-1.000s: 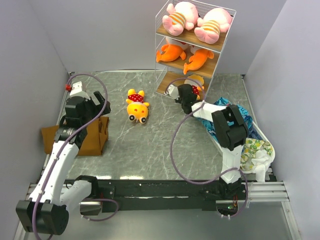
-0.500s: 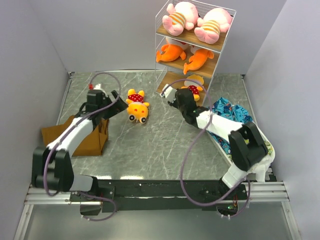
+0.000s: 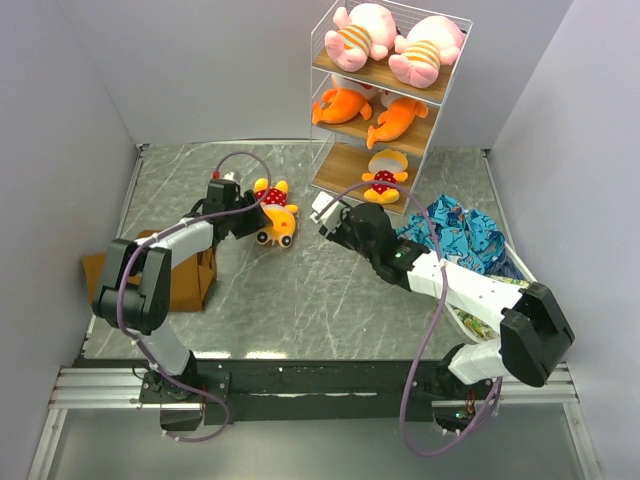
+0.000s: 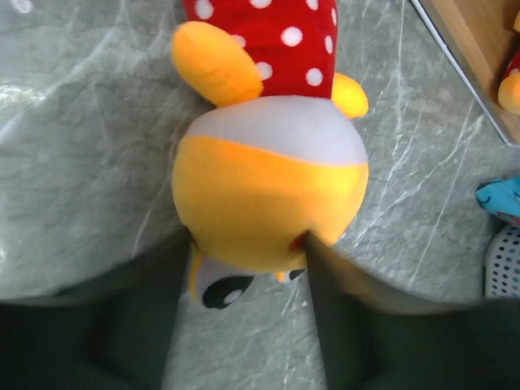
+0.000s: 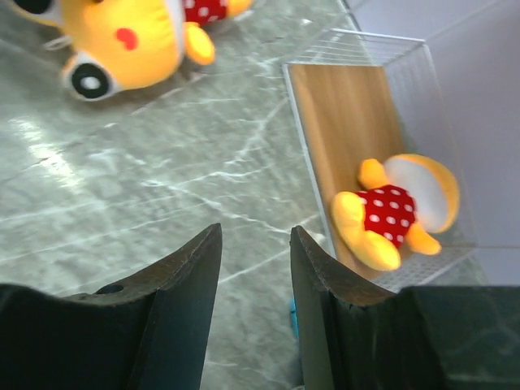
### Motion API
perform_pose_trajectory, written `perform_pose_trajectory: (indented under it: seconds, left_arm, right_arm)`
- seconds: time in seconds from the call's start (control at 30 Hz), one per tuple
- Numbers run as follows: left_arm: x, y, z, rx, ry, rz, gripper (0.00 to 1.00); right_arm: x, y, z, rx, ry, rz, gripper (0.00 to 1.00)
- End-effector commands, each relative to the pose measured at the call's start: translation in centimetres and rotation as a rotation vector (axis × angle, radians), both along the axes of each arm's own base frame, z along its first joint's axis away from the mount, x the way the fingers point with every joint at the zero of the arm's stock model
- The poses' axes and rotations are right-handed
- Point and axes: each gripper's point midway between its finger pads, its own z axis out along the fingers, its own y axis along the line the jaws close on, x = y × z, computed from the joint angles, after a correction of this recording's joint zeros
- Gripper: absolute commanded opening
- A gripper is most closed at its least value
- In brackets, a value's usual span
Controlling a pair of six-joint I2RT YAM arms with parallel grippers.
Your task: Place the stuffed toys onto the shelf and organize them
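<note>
The shelf (image 3: 346,166) stands at the back. It holds two pink toys (image 3: 360,32) on top, two orange fish toys (image 3: 343,103) in the middle and one yellow polka-dot toy (image 3: 383,177) on the bottom board (image 5: 341,122). That yellow toy also shows in the right wrist view (image 5: 398,207). The second yellow toy (image 3: 277,215) lies on the table. My left gripper (image 3: 250,215) is open, its fingertips flanking that toy's head (image 4: 268,187). My right gripper (image 3: 325,212) is open and empty over the table, left of the shelf's foot (image 5: 256,231).
A brown cloth (image 3: 185,275) lies at the left under my left arm. A blue patterned cloth (image 3: 460,230) and a white basket (image 3: 520,310) sit at the right. Grey walls enclose three sides.
My left arm swung right from the brown cloth to the yellow toy on the table. My right gripper drew back from the bottom board, leaving the other yellow toy there.
</note>
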Motion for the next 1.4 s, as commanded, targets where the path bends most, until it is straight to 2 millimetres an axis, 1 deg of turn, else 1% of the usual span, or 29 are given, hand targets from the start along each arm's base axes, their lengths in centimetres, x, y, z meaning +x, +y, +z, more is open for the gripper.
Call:
perform_pose_trajectory:
  seconds: [0.0,0.03,0.07,0.13,0.17,0.23,0.27,0.33,0.37,0.43,0.47,0.5,0.53,0.57,0.6,0.67,0.7,0.77,0.83,0.87,0.9,0.93,0.97,1.0,1.1,1.17,1.23,1.27,1.37]
  left_arm:
    - [1.8,-1.4,2.1,-0.018,-0.092,-0.084,0.45]
    - [1.7,-1.6,2.3,-0.018,-0.099,-0.105,0.38]
    - [1.6,-1.8,2.7,-0.023,-0.103,-0.123,0.23]
    - [0.9,-2.1,3.0,-0.024,-0.087,-0.173,0.09]
    - [0.6,-2.4,4.2,-0.026,-0.100,-0.200,0.02]
    - [-0.9,-2.4,4.8,-0.008,-0.077,-0.264,0.01]
    - [-1.6,-2.4,6.3,-0.009,-0.105,-0.291,0.01]
    - [-3.7,-2.7,7.2,-0.009,-0.102,-0.378,0.01]
    - [-4.5,-2.7,8.3,-0.012,-0.126,-0.408,0.01]
    - [-6.3,-2.8,8.4,-0.012,-0.113,-0.472,0.01]
    - [-7.6,-3.4,9.1,-0.050,-0.122,-0.528,0.01]
    - [-8.3,-3.7,9.2,-0.066,-0.124,-0.558,0.01]
    - [-8.9,-4.0,9.4,-0.082,-0.147,-0.601,0.01]
    - [-10.5,-4.7,9.4,-0.133,-0.155,-0.668,0.01]
    - [-11.1,-5.0,9.4,-0.152,-0.171,-0.705,0.01]
    - [-12.1,-5.2,8.9,-0.165,-0.176,-0.735,0.01]
    - [-12.8,-5.5,9.0,-0.183,-0.173,-0.769,0.01]
    - [-13.6,-6.0,9.1,-0.170,-0.172,-0.830,0.01]
    - [-14.1,-6.6,9.7,-0.183,-0.196,-0.877,0.01]
    - [-14.2,-6.8,9.8,-0.190,-0.211,-0.888,0.01]
    - [-14.5,-7.0,10.1,-0.209,-0.220,-0.907,0.01]
    - [-14.8,-7.3,10.2,-0.215,-0.228,-0.926,0.01]
    - [-15.1,-7.5,10.3,-0.216,-0.233,-0.939,0.01]
    - [-15.3,-7.6,10.4,-0.211,-0.244,-0.958,0.01]
    - [-16.0,-8.0,10.3,-0.202,-0.250,-0.986,0.01]
    - [-16.5,-8.3,10.0,-0.210,-0.241,-1.002,0.01]
    - [-16.9,-8.6,10.1,-0.226,-0.240,-1.026,0.01]
    - [-17.0,-8.6,10.1,-0.229,-0.238,-1.030,0.01]
    - [-17.3,-8.8,9.9,-0.231,-0.234,-1.042,0.01]
  right_arm:
    - [-1.3,1.2,2.2,0.116,-0.026,0.058,0.47]
    - [-1.3,1.2,2.3,0.117,-0.027,0.060,0.47]
    - [-1.3,1.3,2.4,0.122,-0.027,0.060,0.47]
    - [-1.3,1.4,2.4,0.106,-0.020,0.074,0.47]
    - [-1.5,1.6,2.4,0.087,-0.018,0.103,0.47]
    - [-2.0,1.9,2.4,0.058,-0.010,0.146,0.47]
    - [-2.2,2.2,2.4,0.046,-0.015,0.180,0.47]
    - [-2.9,2.9,3.2,0.076,-0.011,0.231,0.47]
    - [-3.8,3.8,3.5,0.103,0.009,0.299,0.47]
    - [-4.6,4.4,4.6,0.148,0.012,0.346,0.48]
    - [-5.0,4.8,5.1,0.190,0.028,0.352,0.50]
    - [-5.1,5.0,5.9,0.235,0.029,0.348,0.60]
    - [-4.8,5.3,7.4,0.303,0.004,0.334,0.62]
    - [-4.8,5.5,8.1,0.395,0.047,0.300,0.63]
    - [-4.8,5.7,9.2,0.459,0.059,0.296,0.63]
    - [-5.6,5.9,9.7,0.577,0.149,0.280,0.63]
    - [-5.9,5.7,9.0,0.596,0.178,0.273,0.64]
    - [-6.5,5.3,8.8,0.642,0.214,0.256,0.65]
    - [-6.0,4.3,8.0,0.652,0.257,0.178,0.66]
    - [-5.5,4.2,8.9,0.697,0.295,0.136,0.66]
    - [-5.5,3.7,7.7,0.686,0.365,0.080,0.65]
    - [-5.1,3.0,7.4,0.702,0.419,0.041,0.65]
    - [-5.3,3.1,7.3,0.738,0.492,0.022,0.65]
    - [-5.6,2.8,6.5,0.740,0.544,0.010,0.64]
    - [-6.0,2.1,6.1,0.733,0.582,0.002,0.67]
    - [-5.1,1.5,6.5,0.710,0.560,-0.025,0.69]
    - [-5.3,1.4,6.2,0.695,0.604,-0.018,0.73]
    - [-4.8,1.2,6.0,0.695,0.624,-0.021,0.78]
    - [-4.6,1.3,4.5,0.659,0.676,-0.029,0.79]
